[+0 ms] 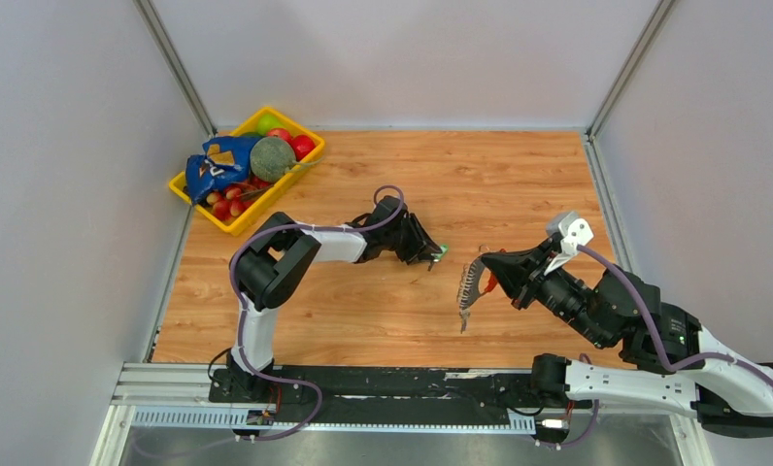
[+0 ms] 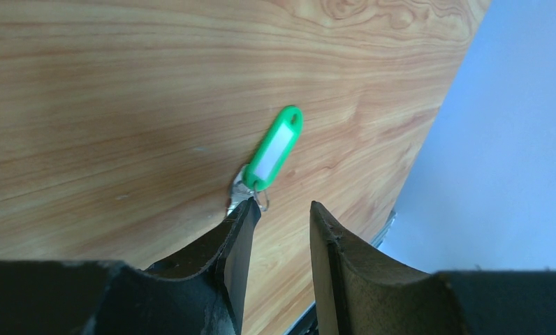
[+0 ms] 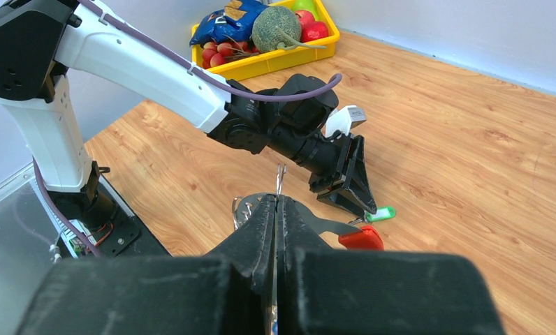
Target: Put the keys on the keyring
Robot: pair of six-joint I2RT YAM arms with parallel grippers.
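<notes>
The green-capped key lies flat on the wood; its silver blade sits under the tip of my left finger. My left gripper is open around nothing, low over the table, with the key just off its tip. My right gripper is shut on the keyring and holds it above the table, with the silvery chain hanging down. In the right wrist view the shut gripper pinches a thin metal part, and the red clip piece sticks out to the right. No blue key shows clearly.
A yellow basket with fruit and a blue bag stands at the back left, also in the right wrist view. Grey walls close in the table on three sides. The left arm's forearm crosses the right wrist view.
</notes>
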